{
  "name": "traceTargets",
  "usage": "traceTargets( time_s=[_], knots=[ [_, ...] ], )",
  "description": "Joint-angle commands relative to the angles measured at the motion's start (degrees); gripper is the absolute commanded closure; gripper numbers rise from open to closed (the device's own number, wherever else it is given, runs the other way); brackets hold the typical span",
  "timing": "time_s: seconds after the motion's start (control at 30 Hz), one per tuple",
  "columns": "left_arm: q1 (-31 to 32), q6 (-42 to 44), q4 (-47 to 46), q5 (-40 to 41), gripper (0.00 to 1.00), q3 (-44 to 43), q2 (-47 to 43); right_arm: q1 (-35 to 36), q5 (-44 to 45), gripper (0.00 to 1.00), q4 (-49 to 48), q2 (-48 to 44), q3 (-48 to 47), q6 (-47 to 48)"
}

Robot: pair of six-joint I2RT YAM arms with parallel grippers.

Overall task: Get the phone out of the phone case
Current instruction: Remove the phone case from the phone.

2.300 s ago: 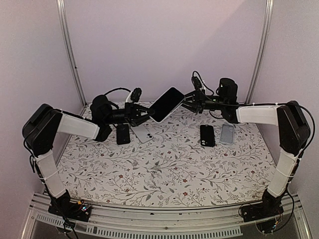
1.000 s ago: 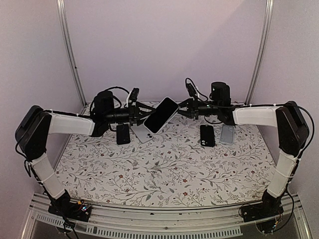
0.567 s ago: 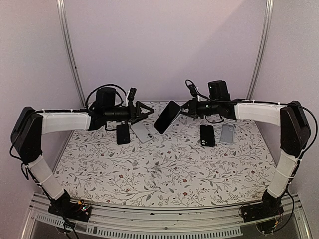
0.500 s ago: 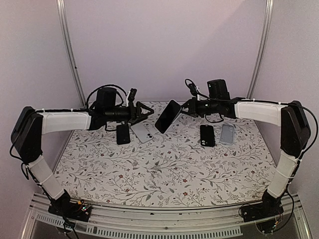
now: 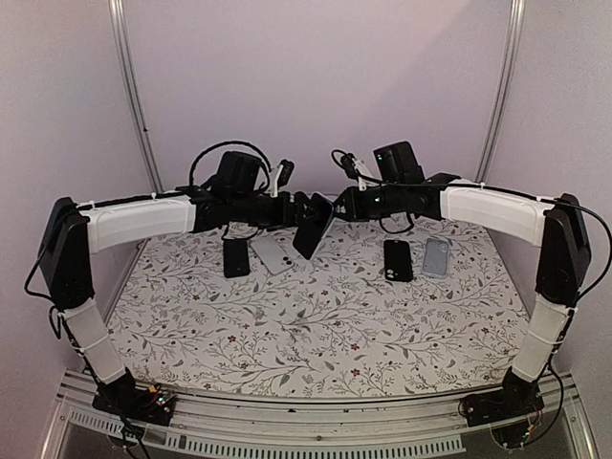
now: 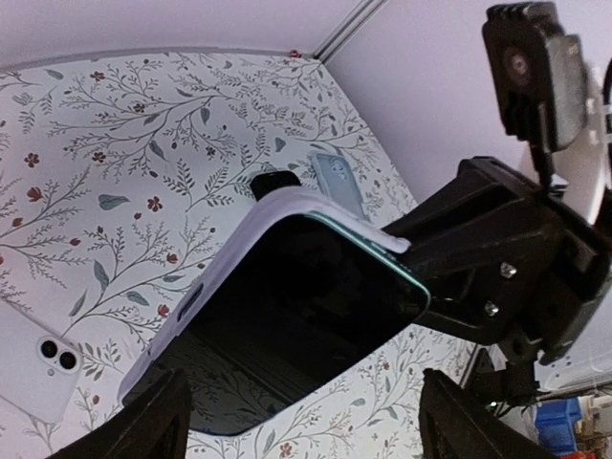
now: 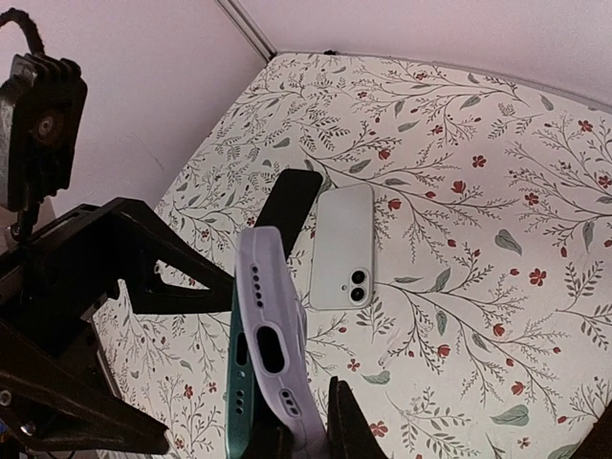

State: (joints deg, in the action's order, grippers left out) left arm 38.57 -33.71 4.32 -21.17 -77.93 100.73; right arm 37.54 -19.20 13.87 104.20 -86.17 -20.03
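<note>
A phone [image 6: 306, 316] with a dark screen sits in a lavender phone case [image 6: 220, 258], held in the air over the back of the table. Its green edge [image 7: 237, 402] stands out from the case [image 7: 273, 316] at one corner. My right gripper [image 7: 314, 442] is shut on the case's end, and in the top view it [image 5: 337, 206] meets the tilted phone [image 5: 314, 229]. My left gripper [image 6: 306, 435] is open, with a finger on each side of the phone's lower end and not touching it. In the top view the left gripper [image 5: 304, 208] is right against the phone.
On the floral table [image 5: 316, 325] lie a black phone [image 5: 236, 256], a white phone face down [image 5: 273, 253], another black phone [image 5: 398, 259] and a pale case [image 5: 437, 255]. The white phone [image 7: 346, 247] lies to the left of the held case. The walls stand close behind.
My left arm has swung right, up to the phone, and its jaws have opened wider. My right gripper has carried the phone a little left and lower, still gripping it.
</note>
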Motion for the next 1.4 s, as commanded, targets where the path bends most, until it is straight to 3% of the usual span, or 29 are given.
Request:
traceTargets(
  time_s=[0.0, 0.53, 1.37],
  knots=[
    [3.0, 6.5, 10.3, 10.4, 0.15, -4.3, 3.2, 1.1, 0.3, 1.00, -0.1, 1.8, -3.2, -0.5],
    [6.4, 10.1, 14.0, 18.3, 0.10, -7.7, 6.5, 1.7, -3.9, 1.00, 0.3, 5.0, -3.4, -8.0],
    [7.9, 12.5, 18.9, 25.1, 0.09, -12.3, 11.3, 1.7, -8.3, 1.00, -1.6, 7.0, -3.0, -11.3]
  ],
)
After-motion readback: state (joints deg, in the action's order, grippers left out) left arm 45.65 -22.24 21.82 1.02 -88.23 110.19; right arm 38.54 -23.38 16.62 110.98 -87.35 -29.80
